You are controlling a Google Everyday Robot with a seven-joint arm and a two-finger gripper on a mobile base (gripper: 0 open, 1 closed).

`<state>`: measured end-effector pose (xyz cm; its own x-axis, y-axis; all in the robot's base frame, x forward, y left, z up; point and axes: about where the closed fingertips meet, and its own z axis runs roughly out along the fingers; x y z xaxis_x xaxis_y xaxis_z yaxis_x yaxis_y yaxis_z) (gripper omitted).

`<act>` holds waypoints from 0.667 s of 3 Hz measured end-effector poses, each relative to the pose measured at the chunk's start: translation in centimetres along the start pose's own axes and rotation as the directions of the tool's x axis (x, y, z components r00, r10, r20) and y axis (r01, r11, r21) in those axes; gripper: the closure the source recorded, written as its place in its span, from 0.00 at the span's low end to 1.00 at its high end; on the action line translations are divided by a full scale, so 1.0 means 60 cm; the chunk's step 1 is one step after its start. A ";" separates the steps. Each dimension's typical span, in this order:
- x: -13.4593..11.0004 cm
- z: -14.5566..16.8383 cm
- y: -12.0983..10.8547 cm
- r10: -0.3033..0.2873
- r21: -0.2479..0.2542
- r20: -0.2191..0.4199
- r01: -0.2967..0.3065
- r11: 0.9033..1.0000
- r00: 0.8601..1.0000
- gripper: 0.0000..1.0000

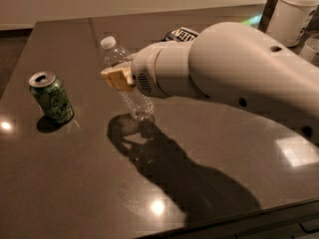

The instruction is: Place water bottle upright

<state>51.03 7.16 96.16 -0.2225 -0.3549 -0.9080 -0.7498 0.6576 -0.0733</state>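
The water bottle [115, 54] is clear crinkled plastic with a white cap. It stands on the dark table [75, 183] with its base [141, 109] down, leaning a little to the left. My gripper [117, 77] is at the end of the big white arm [234, 78], which reaches in from the right. Its tan pads [115, 78] are closed on the bottle's middle. The label and the far finger are hidden behind the gripper.
A green soda can [52, 97] stands upright to the left of the bottle. A dark snack bag [182, 33] lies behind the arm. A white tub [298, 14] and a clear jar [312, 48] stand at the back right. The table's front edge runs along the bottom right.
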 end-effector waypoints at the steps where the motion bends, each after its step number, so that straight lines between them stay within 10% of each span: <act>1: -0.012 -0.003 -0.003 0.034 0.047 0.070 -0.037 0.998 0.997 1.00; 2: -0.014 -0.007 -0.009 0.100 0.083 0.117 -0.110 0.990 0.988 1.00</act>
<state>51.36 6.79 97.12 -0.2218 -0.2074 -0.9528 -0.6663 0.7456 -0.0072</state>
